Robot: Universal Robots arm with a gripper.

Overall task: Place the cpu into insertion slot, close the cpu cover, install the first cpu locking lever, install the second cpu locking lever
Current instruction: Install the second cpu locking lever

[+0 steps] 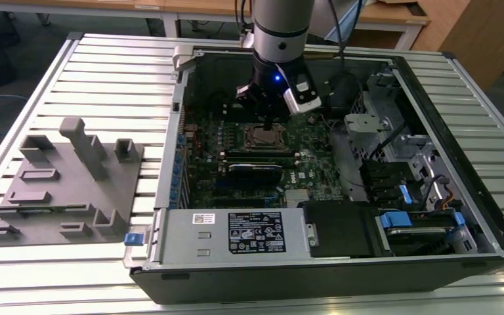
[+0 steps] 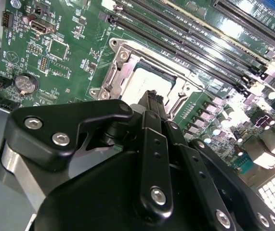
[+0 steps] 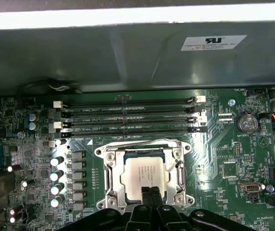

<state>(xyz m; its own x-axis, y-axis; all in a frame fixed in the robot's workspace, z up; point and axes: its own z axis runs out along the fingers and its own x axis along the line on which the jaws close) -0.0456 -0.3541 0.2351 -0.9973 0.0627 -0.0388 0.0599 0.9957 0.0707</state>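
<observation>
Cpu [image 3: 145,173] seated in insertion slot [image 3: 109,156] on green motherboard [image 3: 229,159] inside open computer case [image 1: 462,85] on slatted bench [image 1: 103,72], cpu cover [image 3: 178,169] lowered round it, gripper [image 3: 151,192] jaws narrow, tips together over chip edge.

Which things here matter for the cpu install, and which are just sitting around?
Part of the job:
- cpu, lying in the insertion slot
- cpu cover, down around the chip
- gripper, right above the cpu's edge

Just sitting around:
- grey fixture tray on the table
- power-supply box
- memory slots
- coin battery
</observation>
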